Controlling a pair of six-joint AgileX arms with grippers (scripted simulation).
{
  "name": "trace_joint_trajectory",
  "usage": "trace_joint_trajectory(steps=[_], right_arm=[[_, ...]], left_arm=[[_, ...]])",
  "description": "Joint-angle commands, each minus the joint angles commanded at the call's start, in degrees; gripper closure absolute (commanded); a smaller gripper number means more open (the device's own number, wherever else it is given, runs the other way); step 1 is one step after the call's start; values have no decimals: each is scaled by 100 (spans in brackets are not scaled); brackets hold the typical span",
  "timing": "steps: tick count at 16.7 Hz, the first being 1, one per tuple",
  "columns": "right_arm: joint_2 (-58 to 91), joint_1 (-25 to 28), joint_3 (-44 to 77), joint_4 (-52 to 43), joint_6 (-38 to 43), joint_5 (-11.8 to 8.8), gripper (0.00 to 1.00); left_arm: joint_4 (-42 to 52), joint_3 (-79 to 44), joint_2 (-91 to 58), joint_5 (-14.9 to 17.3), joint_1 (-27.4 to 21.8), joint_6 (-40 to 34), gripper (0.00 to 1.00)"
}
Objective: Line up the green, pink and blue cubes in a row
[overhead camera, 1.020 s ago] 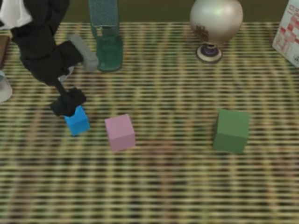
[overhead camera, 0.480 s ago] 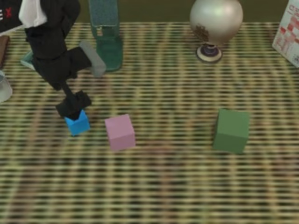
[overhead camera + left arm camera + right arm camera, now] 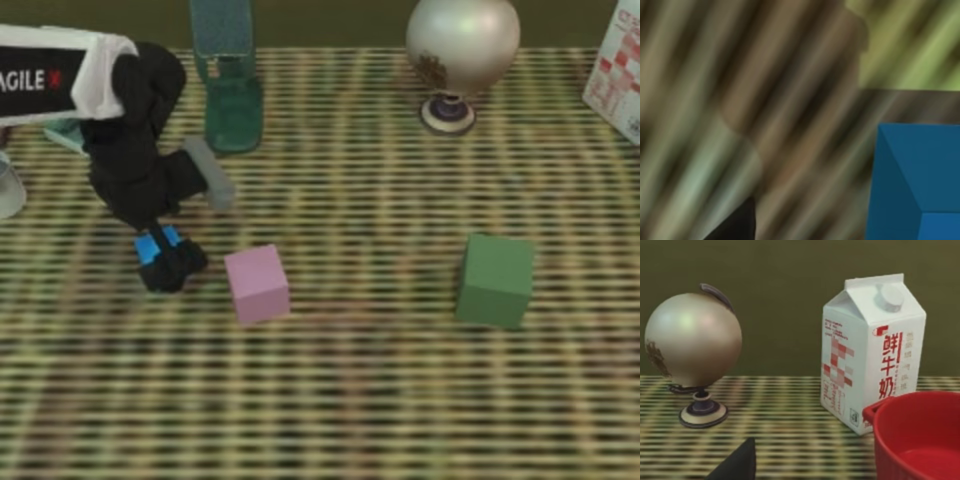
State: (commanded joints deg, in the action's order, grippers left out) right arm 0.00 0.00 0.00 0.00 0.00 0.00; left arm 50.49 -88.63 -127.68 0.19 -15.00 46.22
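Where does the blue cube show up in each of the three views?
Top view: blue cube at the left, mostly hidden under the left hand, left of the pink cube.
Left wrist view: blue cube fills the lower right corner.
Right wrist view: not in it.
Shared landmark: the striped woven table surface.

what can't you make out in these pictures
- Blue cube: top view shows only slivers; the left gripper covers it. The left wrist view cuts it off at the frame edge.
- Left jaws: whether they clamp the cube is unclear.
- Right gripper: outside the top view.
- Milk carton: cut by the top view's right edge.
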Motion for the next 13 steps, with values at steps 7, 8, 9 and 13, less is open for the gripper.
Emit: trace_joint_trajectory(steps=[7, 8, 9, 13], right_arm=[[0, 0, 0, 0, 0, 0, 0], [0, 0, 0, 0, 0, 0, 0], [0, 0, 0, 0, 0, 0, 0], [0, 0, 0, 0, 0, 0, 0]], left_arm=[[-338, 212, -172, 2, -1, 4, 8], [-338, 212, -172, 2, -1, 4, 15], [-338, 212, -172, 2, -1, 4, 23], [-338, 212, -172, 2, -1, 4, 53]])
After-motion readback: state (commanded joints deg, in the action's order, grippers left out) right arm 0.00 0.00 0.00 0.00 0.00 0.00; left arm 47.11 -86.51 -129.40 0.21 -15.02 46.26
